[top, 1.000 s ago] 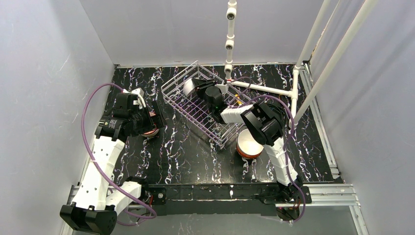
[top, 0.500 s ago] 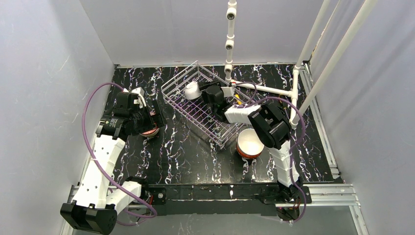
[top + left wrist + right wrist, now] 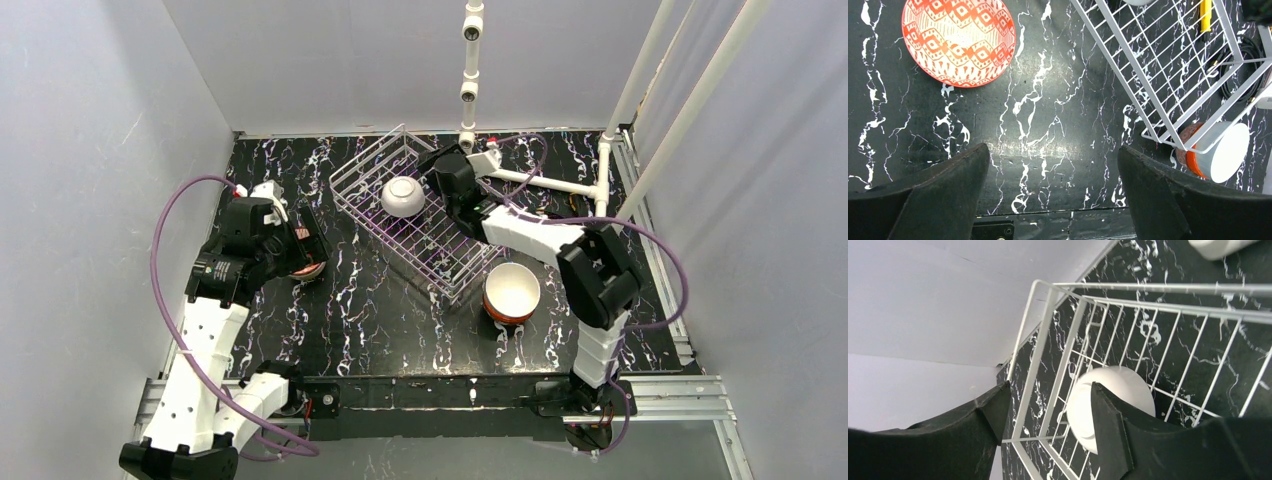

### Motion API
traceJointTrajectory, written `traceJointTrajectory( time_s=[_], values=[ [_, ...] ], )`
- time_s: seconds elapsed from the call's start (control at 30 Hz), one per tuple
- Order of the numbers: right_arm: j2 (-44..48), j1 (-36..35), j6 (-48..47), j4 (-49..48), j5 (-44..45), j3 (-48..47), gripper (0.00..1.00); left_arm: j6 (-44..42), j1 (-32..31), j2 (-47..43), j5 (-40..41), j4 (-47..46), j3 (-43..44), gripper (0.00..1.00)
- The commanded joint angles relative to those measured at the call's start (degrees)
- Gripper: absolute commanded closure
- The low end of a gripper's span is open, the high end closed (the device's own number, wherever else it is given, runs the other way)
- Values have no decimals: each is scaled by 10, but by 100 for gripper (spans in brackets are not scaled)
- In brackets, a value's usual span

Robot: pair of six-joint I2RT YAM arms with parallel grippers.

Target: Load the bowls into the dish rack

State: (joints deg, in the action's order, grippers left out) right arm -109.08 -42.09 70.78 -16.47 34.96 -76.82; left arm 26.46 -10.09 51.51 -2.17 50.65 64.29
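Bowls sit at three spots about the dish rack [image 3: 385, 235]: a red-orange bowl [image 3: 511, 292] upright just off its near corner; a red-patterned bowl [image 3: 959, 40] upright to its left, near the left gripper [image 3: 1053, 152], which is spread wide and empty; a white bowl [image 3: 402, 196] inside its far end, apparently overturned, just beside the right gripper [image 3: 1048, 395], whose fingers are parted and hold nothing.

dish rack [image 3: 428, 243]: sat on surface [image 3: 370, 315], centre
first bowl [image 3: 402, 196]: lay in rack
second bowl [image 3: 511, 290]: stood beside rack's near corner
third bowl [image 3: 959, 40]: sat left of rack
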Motion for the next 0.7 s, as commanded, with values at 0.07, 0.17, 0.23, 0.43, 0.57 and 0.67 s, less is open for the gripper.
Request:
traceJointTrajectory(
  time_s=[0.07,0.17,0.23,0.43,0.57,0.67],
  values=[
    [62,-3,-184,-5,-24,25,30,14,3,-8,39,-10,-9,2],
    [40,-13,-253,78,-60,-33,29,17,3,-8,42,-12,-12,2],
    [13,-18,-274,175,-78,-83,27,19,3,-6,41,-13,-15,2],
    [-12,-51,-342,235,-92,-108,20,32,4,-3,38,-22,-35,2],
    [-52,-55,-360,272,-118,-147,17,39,4,3,40,-24,-38,2],
    [-78,-57,-363,254,-132,-155,16,46,6,6,44,-25,-40,2]
  ],
)
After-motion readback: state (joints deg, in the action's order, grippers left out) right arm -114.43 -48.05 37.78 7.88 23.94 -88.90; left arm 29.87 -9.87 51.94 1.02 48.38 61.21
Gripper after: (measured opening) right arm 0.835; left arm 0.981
